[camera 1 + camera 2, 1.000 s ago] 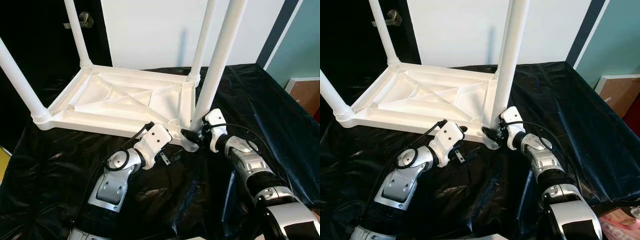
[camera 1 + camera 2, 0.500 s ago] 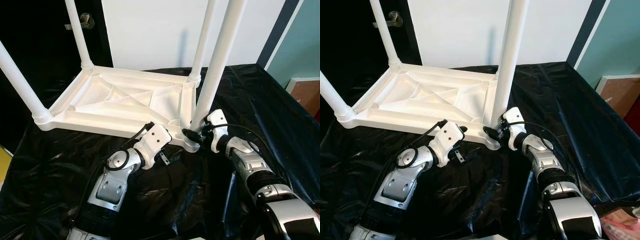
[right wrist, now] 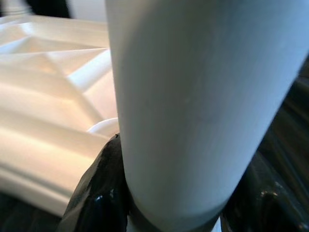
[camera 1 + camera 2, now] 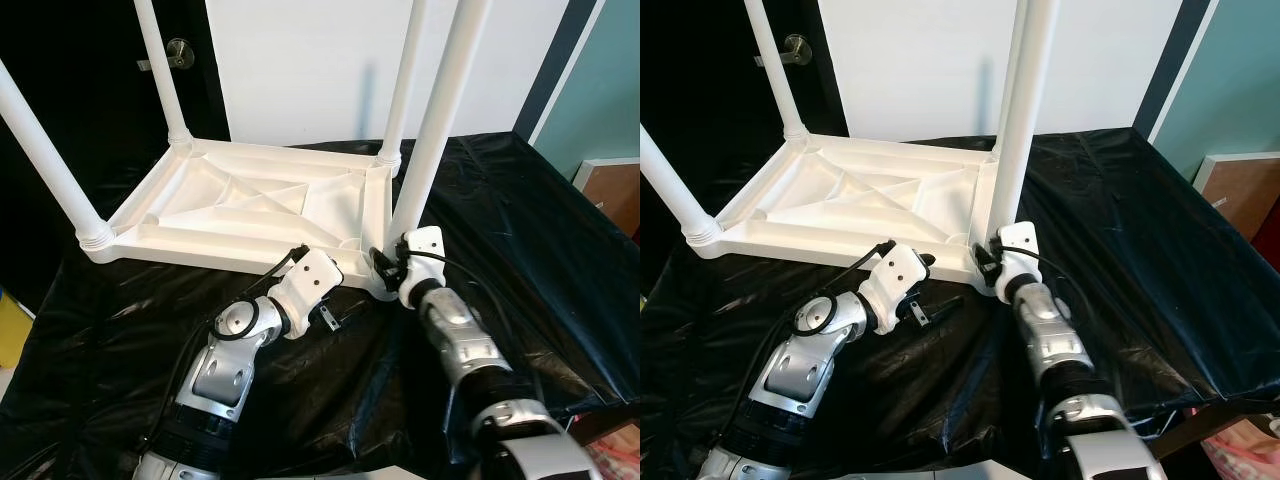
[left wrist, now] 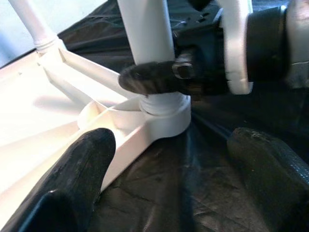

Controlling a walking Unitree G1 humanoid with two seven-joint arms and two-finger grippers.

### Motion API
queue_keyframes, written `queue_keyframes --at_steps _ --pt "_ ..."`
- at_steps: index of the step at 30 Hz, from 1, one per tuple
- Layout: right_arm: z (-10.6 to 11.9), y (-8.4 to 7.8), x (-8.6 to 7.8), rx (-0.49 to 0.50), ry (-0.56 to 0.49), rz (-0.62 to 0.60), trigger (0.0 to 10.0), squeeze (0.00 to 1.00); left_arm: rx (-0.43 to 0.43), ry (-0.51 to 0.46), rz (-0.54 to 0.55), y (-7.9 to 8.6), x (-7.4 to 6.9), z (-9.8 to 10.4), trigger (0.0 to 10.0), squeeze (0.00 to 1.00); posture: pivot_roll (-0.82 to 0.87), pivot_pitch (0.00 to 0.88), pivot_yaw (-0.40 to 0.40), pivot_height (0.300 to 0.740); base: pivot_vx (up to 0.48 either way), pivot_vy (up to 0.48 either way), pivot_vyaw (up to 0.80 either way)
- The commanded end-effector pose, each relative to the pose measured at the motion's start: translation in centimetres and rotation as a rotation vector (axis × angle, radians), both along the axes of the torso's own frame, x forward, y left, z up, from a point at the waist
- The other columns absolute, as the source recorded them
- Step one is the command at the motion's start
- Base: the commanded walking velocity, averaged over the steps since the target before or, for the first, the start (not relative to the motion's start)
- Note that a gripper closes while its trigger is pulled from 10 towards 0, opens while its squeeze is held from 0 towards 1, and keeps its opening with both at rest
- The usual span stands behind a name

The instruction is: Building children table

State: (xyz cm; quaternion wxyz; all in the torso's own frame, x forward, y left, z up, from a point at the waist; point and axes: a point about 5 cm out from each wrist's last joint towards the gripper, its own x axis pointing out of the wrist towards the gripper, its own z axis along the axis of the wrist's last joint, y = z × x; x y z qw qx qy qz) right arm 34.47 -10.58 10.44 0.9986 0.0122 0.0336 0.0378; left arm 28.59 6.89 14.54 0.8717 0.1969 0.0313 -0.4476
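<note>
On the black-draped bench, the upturned table (image 4: 250, 205) has its near-right leg (image 4: 432, 130) upright; the right gripper (image 4: 385, 268) clamps its base, and the left gripper (image 4: 335, 318) gapes beside that corner.

The left arm is bent at the elbow and reached forward, its wrist raised. The left gripper (image 5: 169, 179) is held low with its two black fingers (image 5: 79, 169) spread wide, nothing being gripped between them. The right arm is extended forward, forearm nearly straight. The right gripper (image 4: 385, 268) is closed around a white table leg (image 3: 203, 96) near its base, one finger pressed at each side.
</note>
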Motion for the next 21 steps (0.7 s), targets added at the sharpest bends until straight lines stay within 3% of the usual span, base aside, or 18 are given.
queue_keyframes --at_steps 1,2,4,14,15,17,18,21 --pt "-2.1 -0.3 -0.7 0.019 0.111 -0.124 10.0 0.0 -0.013 -0.025 0.04 -0.2 0.0 0.0 10.0 0.0 0.0 0.0 -0.035 0.74 0.0 0.0 0.0" --pt "-2.1 0.2 -0.8 0.038 0.12 -0.142 10.0 0.0 -0.014 -0.025 0.04 -0.3 0.0 0.0 10.0 0.0 0.0 0.0 -0.035 0.74 0.0 0.0 0.0" --pt "-1.6 1.5 -0.9 0.024 0.094 -0.051 10.0 0.0 -0.019 -0.026 0.043 -0.3 0.0 0.0 10.0 0.0 0.01 0.0 -0.044 0.74 0.0 0.0 0.0" --pt "-0.1 2.0 -1.4 0.027 -0.022 0.021 10.0 0.0 -0.022 -0.029 0.058 -0.2 0.1 0.0 10.0 0.0 0.01 0.0 -0.051 0.74 0.0 0.0 0.0" --pt "0.0 1.8 -1.4 0.031 -0.031 0.024 10.0 0.68 -0.022 -0.029 0.056 -0.2 0.1 0.0 10.0 0.0 0.01 0.0 -0.05 0.74 0.0 0.0 0.0" --pt "0.1 1.7 -1.5 0.035 -0.034 0.023 10.0 0.68 -0.021 -0.03 0.055 -0.2 0.0 0.0 10.0 0.0 0.01 0.0 -0.05 0.74 0.0 0.0 0.0" --pt "0.2 1.3 -1.4 0.053 -0.037 0.021 10.0 1.0 -0.022 -0.03 0.053 -0.2 0.0 0.0 10.0 0.0 0.0 0.0 -0.049 0.74 0.0 0.0 0.0" --pt "0.9 -0.3 -1.7 0.064 -0.098 0.081 10.0 1.0 -0.023 -0.031 0.047 -0.3 0.1 0.1 10.0 0.0 -0.01 0.0 -0.046 0.74 0.0 0.0 0.0"
